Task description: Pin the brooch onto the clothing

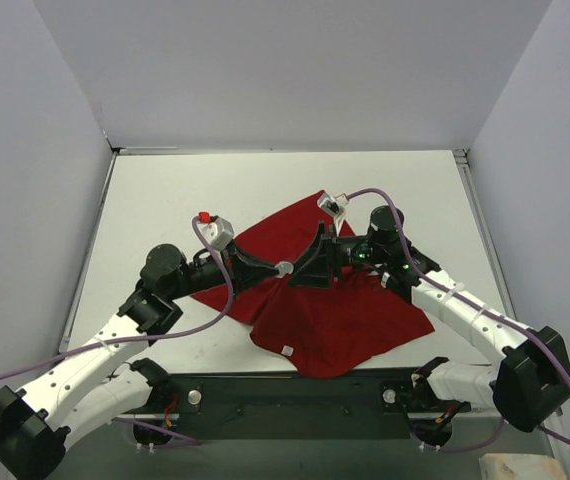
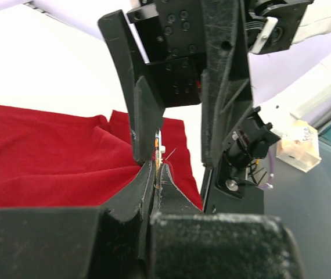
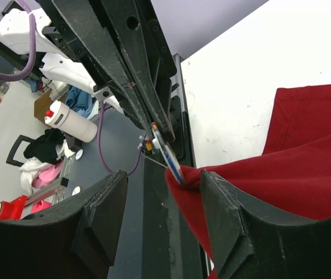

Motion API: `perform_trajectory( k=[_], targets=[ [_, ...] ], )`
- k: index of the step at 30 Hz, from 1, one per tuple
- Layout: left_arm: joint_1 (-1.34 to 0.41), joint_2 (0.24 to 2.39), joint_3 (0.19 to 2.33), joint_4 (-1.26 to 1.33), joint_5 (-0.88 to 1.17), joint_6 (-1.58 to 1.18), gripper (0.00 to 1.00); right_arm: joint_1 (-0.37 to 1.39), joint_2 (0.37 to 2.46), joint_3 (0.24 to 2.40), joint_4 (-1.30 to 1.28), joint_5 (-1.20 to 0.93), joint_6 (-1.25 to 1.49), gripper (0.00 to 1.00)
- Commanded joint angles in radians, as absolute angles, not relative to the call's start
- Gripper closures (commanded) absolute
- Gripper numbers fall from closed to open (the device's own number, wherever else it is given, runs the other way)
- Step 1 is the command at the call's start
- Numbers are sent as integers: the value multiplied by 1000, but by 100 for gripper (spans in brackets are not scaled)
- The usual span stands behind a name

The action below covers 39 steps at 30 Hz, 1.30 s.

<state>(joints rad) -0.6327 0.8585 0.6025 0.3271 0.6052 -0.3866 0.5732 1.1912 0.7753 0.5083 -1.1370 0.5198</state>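
Left jaws are clamped edge-on around the brooch (image 3: 168, 156), a thin flat disc, keeping it up off the bench (image 1: 165, 200), probably so the pin side can meet the cloth. Right jaws are spread wide, gripping nothing. They straddle the disc and a little peak of red T-shirt (image 1: 345, 320) that rises to its lower edge, so my guess is they're there to steady the fabric. The shirt's soft, matte and rumpled, spreading out below both jaws, with its white label (image 1: 288, 349) toward the arm bases.
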Motion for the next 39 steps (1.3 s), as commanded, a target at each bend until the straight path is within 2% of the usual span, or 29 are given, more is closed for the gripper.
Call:
perform_trajectory(
  k=[1,4,8,14,39],
  targets=[
    [-632,858,618,454,684,-431,100,577,1196,795,587,-1132,499,47],
    [-632,859,617,466,704,-439,100,572,1197,795,597,-1117,506,54],
    [-630,859,614,468,704,-442,100,569,1195,799,626,-1129,520,56],
    [-629,865,611,480,712,-449,100,571,1192,793,649,-1135,543,66],
    [-629,897,643,473,765,-451,100,594,1255,834,620,-1118,551,80]
  ],
)
